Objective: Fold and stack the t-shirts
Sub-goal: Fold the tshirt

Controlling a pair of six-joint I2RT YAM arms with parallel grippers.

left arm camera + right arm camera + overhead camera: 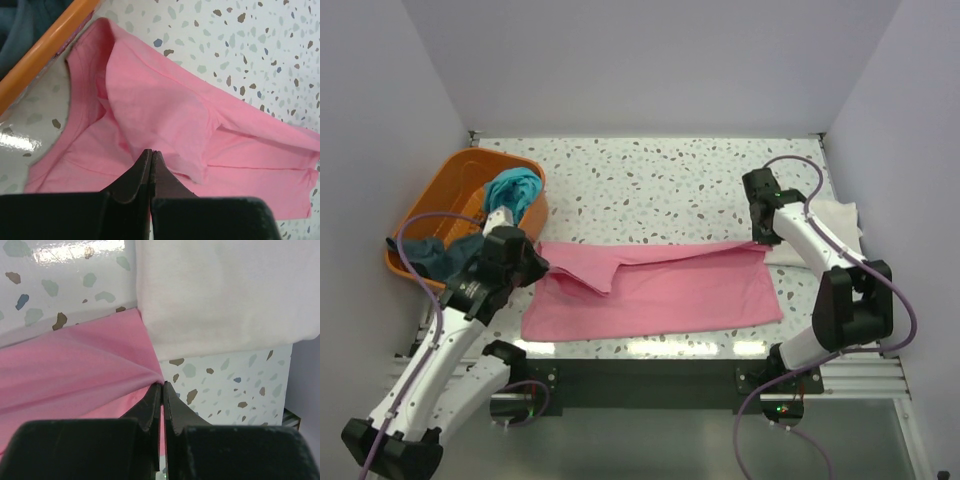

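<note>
The pink t-shirt (660, 290) lies spread across the middle of the table with its upper edge folded over. My left gripper (527, 262) is shut on its left end, where a fold of pink cloth (160, 100) rises to the closed tips (151, 153). At the top right corner, my right gripper (763, 240) is shut, and the pink cloth (75, 365) bunches into its tips (162, 385). A folded cream-white t-shirt (835, 222) (225, 295) lies just right of that corner. The teal t-shirt (513, 190) and the dark slate-blue one (435, 255) sit in the basket.
The orange plastic basket (470, 160) stands at the far left, its rim (45, 47) close beside the pink shirt's collar. White walls close in the table on the left, back and right. Speckled tabletop (660, 185) shows behind the pink shirt.
</note>
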